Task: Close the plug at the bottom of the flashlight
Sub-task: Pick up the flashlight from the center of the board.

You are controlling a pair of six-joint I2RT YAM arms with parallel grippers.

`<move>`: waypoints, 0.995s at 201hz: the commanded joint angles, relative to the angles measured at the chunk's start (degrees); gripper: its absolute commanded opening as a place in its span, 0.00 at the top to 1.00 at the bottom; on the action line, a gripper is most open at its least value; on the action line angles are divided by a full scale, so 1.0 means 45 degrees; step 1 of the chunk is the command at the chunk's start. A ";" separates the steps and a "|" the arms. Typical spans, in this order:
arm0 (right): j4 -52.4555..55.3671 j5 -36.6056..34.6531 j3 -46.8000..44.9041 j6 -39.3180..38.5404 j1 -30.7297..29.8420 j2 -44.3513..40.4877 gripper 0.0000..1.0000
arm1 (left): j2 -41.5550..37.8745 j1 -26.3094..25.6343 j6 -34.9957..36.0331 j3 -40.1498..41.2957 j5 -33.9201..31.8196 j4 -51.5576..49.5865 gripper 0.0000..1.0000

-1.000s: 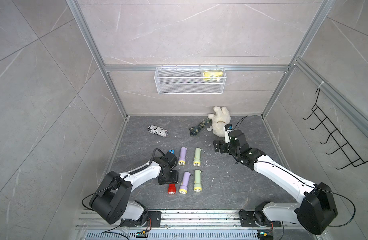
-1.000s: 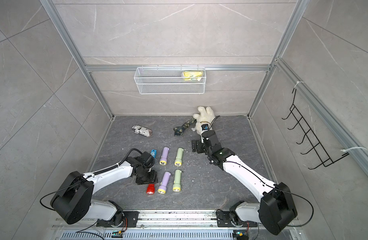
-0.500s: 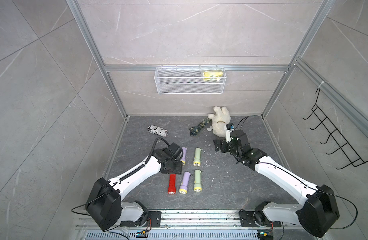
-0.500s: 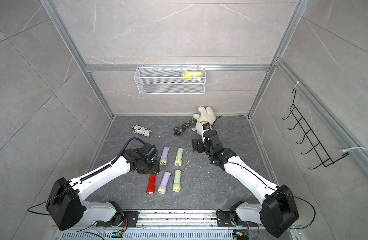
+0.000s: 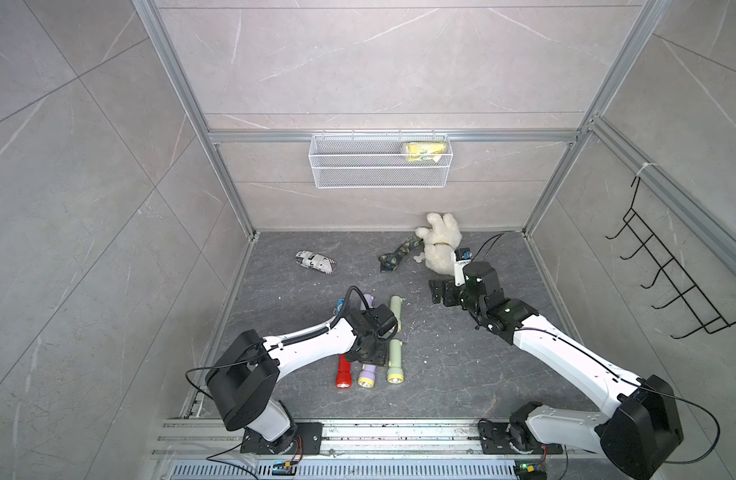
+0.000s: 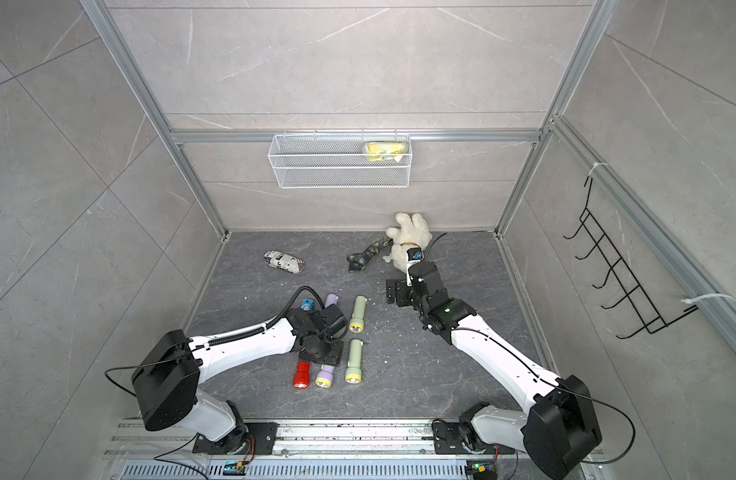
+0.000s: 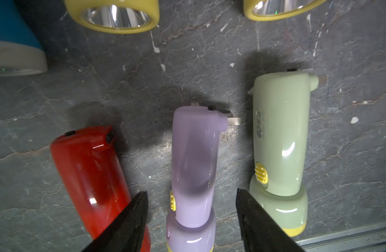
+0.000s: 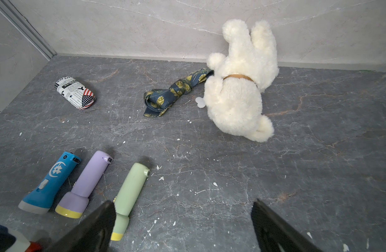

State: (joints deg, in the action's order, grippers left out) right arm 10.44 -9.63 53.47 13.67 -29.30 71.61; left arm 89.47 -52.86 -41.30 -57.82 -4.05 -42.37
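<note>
Several flashlights lie in two rows on the dark floor. The front row holds a red flashlight (image 5: 343,372), a purple flashlight (image 5: 368,374) and a green flashlight (image 5: 394,361). My left gripper (image 5: 368,347) hovers over the purple one. In the left wrist view the purple flashlight (image 7: 194,163) lies between the two black fingers, and the left gripper (image 7: 192,218) is open with a gap on each side. A metal plug prong (image 7: 232,119) sticks out sideways from its tail end. My right gripper (image 5: 439,293) is open over bare floor and holds nothing.
The back row holds blue (image 5: 340,307), purple (image 5: 367,301) and green (image 5: 395,309) flashlights. A white plush toy (image 5: 441,245), a patterned tie (image 5: 399,257) and a printed case (image 5: 315,262) lie near the back wall. A wire basket (image 5: 378,166) hangs on it.
My left gripper has moved right from the red flashlight to over the purple one. The red flashlight now lies flat in the front row. The right arm has barely moved.
</note>
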 commanded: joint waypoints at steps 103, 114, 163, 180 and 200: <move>-0.0174 -0.0038 -0.0184 -0.0224 0.0103 -0.0248 0.00 | 0.2081 -0.0062 0.1045 -0.0363 -0.0266 0.0529 0.43; -0.0161 -0.0013 -0.0150 -0.0226 0.0105 -0.0211 0.01 | 0.2226 -0.0079 0.1069 -0.0396 -0.0209 0.0565 0.43; -0.0132 -0.0029 -0.0144 -0.0226 0.0132 -0.0217 0.00 | 0.2444 -0.0184 0.1128 -0.0122 0.0095 0.0467 0.43; -0.0132 -0.0030 -0.0124 -0.0216 0.0134 -0.0173 0.01 | 0.2404 -0.0191 0.1092 0.0041 0.0060 0.0438 0.45; -0.0117 -0.0031 -0.0106 -0.0225 0.0143 -0.0148 0.00 | 0.2478 -0.0194 0.1148 0.0020 -0.0064 0.0374 0.57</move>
State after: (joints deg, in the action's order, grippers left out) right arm 10.44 -9.65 53.45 13.63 -28.88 71.22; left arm 99.68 -53.25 -36.97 -59.33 -4.27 -38.65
